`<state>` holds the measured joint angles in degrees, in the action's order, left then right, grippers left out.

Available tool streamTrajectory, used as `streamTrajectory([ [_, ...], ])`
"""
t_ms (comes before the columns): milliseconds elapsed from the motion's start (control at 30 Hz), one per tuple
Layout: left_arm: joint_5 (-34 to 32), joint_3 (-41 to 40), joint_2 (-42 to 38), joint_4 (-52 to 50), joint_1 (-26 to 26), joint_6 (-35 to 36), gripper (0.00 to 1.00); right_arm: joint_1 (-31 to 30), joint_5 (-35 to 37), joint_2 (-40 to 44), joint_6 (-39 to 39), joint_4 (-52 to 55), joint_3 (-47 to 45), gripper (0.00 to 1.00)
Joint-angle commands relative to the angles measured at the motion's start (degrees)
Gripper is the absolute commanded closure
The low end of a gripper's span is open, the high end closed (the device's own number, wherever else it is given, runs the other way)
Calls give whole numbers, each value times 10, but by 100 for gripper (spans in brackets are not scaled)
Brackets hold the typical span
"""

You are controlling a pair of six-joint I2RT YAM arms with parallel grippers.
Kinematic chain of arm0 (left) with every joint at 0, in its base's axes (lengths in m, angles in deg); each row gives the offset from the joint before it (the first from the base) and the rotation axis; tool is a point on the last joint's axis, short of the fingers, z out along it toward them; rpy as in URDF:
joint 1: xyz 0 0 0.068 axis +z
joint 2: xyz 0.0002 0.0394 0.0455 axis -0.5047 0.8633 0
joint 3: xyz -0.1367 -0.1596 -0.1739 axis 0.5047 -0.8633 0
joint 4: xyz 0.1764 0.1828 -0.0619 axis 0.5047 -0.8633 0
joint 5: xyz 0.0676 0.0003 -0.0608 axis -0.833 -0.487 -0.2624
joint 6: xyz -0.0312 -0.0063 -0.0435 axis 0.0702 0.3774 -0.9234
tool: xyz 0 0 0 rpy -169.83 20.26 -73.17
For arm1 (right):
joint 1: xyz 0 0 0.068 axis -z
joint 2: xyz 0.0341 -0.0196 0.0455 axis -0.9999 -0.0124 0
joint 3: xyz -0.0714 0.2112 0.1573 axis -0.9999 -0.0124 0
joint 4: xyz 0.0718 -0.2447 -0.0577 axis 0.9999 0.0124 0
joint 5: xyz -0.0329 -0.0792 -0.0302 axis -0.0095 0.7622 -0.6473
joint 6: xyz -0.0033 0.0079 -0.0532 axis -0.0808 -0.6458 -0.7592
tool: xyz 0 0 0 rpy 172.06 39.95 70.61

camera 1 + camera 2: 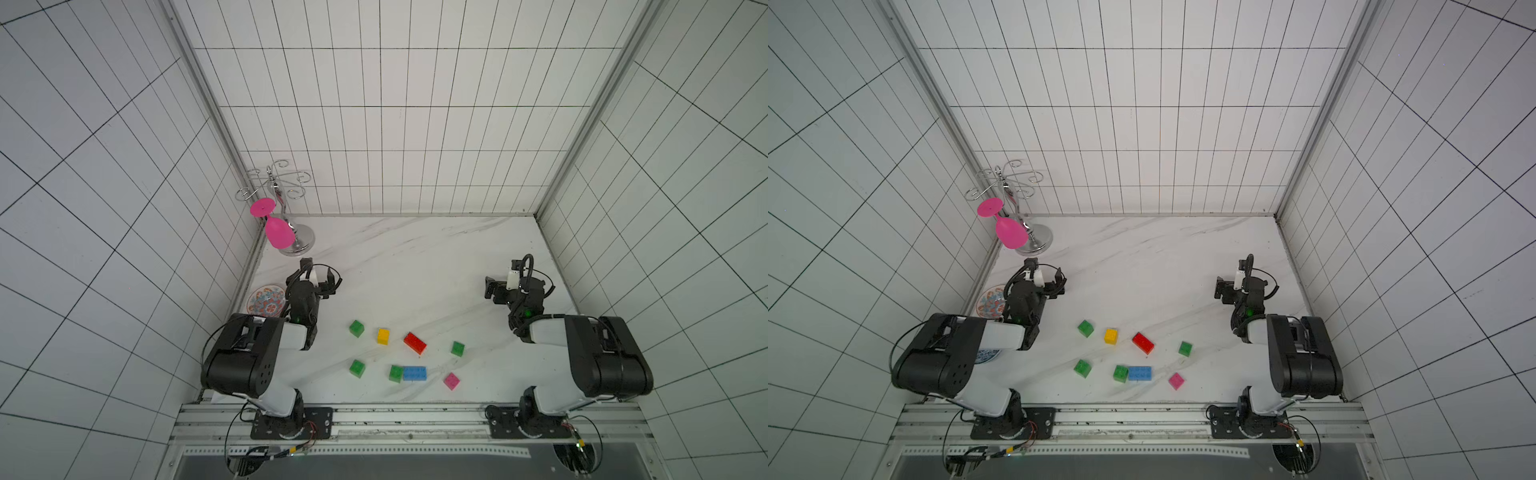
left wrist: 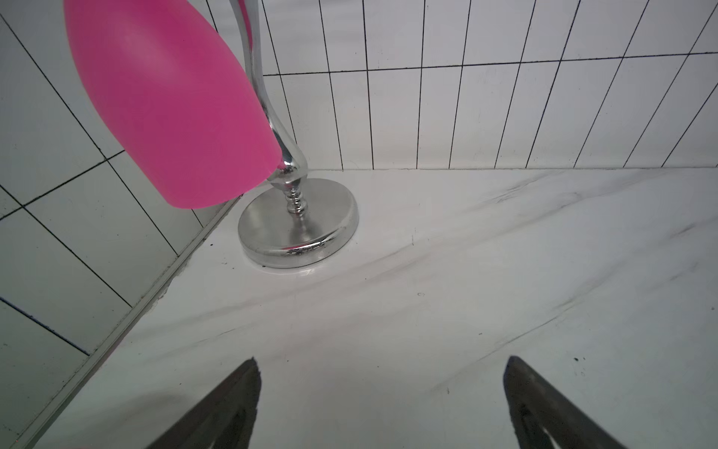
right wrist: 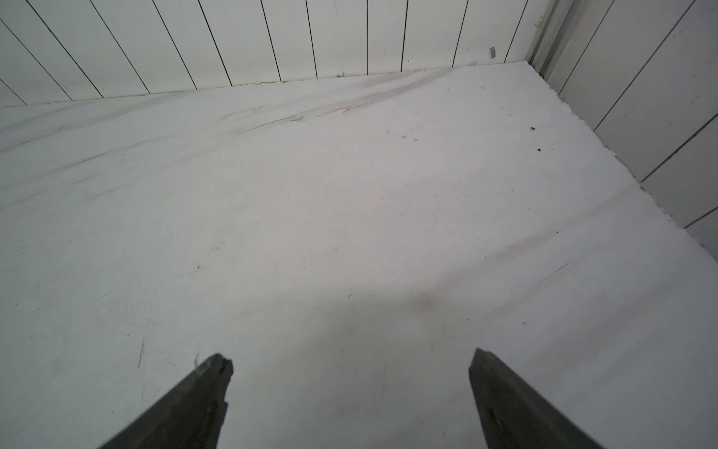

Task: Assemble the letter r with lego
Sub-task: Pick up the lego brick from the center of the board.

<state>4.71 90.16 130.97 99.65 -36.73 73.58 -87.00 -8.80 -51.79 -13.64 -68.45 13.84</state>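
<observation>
The lego lies loose near the front of the marble table (image 1: 415, 257). A green cube (image 1: 356, 328), a yellow cube (image 1: 383, 336), a long red brick (image 1: 414, 343) and another green cube (image 1: 457, 348) form the far row. Closer to the front are a green cube (image 1: 357, 368), a green cube (image 1: 396, 373) touching the long blue brick (image 1: 414, 373), and a pink cube (image 1: 451, 380). My left gripper (image 1: 318, 269) (image 2: 382, 361) and right gripper (image 1: 502, 274) (image 3: 349, 355) hover open and empty beyond the bricks, facing the back wall.
A chrome glass rack (image 1: 299, 243) (image 2: 299, 225) with a pink wine glass (image 1: 277, 235) (image 2: 175, 105) hanging upside down stands in the back left corner, just ahead of the left gripper. A patterned plate (image 1: 266, 299) lies by the left wall. Tiled walls enclose three sides.
</observation>
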Motion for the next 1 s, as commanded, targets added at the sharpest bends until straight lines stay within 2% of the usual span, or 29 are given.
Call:
streamTrajectory([
  [0, 5, 5, -5, 5, 3, 6, 3, 6, 12, -3, 2, -9, 15, 1],
  [267, 31, 3, 0, 18, 16, 1, 2, 4, 17, -1, 0, -9, 15, 1],
  [300, 31, 2, 1, 21, 16, 1, 2, 3, 33, 1, 2, -12, 12, 1],
  [367, 37, -1, -1, 25, 17, 5, 2, -3, 114, 24, 30, 0, 11, 2],
  [467, 36, -7, -44, 20, 2, 30, 2, -9, 182, 118, 57, 160, 50, 2],
  [533, -10, -3, -127, -51, -38, 57, 2, -2, 185, 180, 135, 295, 93, 1],
  [600, -34, 7, -227, -158, -68, 44, 3, 21, 169, 221, 242, 448, 141, 1],
  [667, -22, 28, -327, -281, -75, 15, 3, 49, 52, 243, 256, 551, 181, 1],
  [700, -20, 41, -374, -336, -78, 7, 2, 46, 12, 249, 236, 594, 197, 6],
  [767, -4, 88, -443, -471, -87, -3, 2, 13, -3, 253, 234, 691, 234, 10],
  [833, 17, 145, -485, -607, -97, -10, 2, -48, 7, 238, 225, 806, 282, 12],
  [900, 33, 189, -496, -720, -102, -28, 2, -111, 33, 209, 222, 908, 327, 10],
  [967, 69, 215, -493, -801, -104, -41, 2, -164, 16, 186, 222, 966, 351, 8],
])
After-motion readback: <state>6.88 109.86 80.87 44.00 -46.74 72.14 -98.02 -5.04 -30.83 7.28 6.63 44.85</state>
